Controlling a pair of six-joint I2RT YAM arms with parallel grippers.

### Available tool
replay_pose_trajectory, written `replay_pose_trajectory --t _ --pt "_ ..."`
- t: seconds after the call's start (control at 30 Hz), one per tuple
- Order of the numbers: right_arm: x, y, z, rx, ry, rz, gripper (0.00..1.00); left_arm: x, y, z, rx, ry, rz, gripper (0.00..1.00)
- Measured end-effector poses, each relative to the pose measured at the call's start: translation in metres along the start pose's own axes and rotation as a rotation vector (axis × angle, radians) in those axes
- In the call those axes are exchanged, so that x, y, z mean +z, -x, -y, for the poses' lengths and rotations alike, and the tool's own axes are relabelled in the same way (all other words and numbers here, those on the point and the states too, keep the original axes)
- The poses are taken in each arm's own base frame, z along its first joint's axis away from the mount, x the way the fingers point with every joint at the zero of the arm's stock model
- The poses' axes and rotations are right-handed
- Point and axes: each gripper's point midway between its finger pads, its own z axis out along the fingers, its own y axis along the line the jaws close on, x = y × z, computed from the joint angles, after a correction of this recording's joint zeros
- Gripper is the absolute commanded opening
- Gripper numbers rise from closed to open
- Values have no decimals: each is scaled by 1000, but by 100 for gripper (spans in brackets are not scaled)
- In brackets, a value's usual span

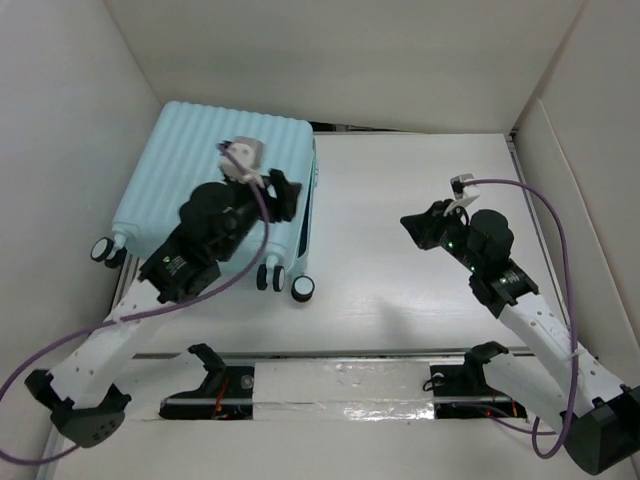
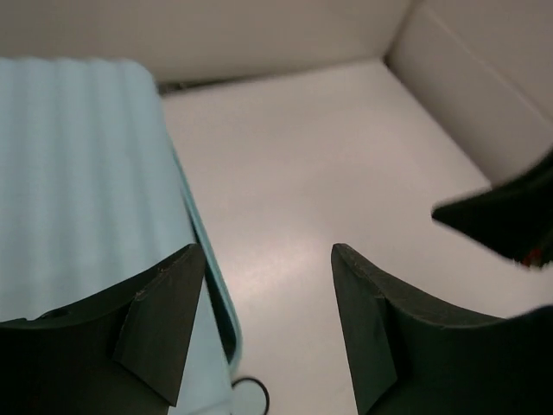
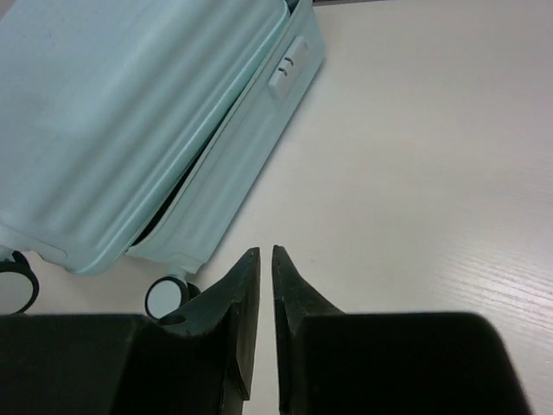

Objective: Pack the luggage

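Luggage (image 1: 190,170) flat on table (image 1: 380,180), left fingers (image 2: 160,320) spread over its edge, right fingers (image 3: 295,301) pressed together.

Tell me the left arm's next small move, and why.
Probably swing the open left gripper away to the left, toward the far left side of the suitcase: a dark gap shows between the shells. The right gripper is shut, off to the side.
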Motion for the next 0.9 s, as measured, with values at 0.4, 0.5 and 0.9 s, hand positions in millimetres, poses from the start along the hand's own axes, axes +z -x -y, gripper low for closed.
replay_pose_trajectory --t 0.4,0.5,0.9 --pt "26 -46 -13 -3 21 -140 0 -61 110 -298 -304 860 327 45" --pt "33 -64 -23 -13 35 -188 0 -58 59 -371 -385 1031 193 45" --pt "71 -98 -32 -34 27 -263 0 -44 9 -503 -492 1259 -9 46"
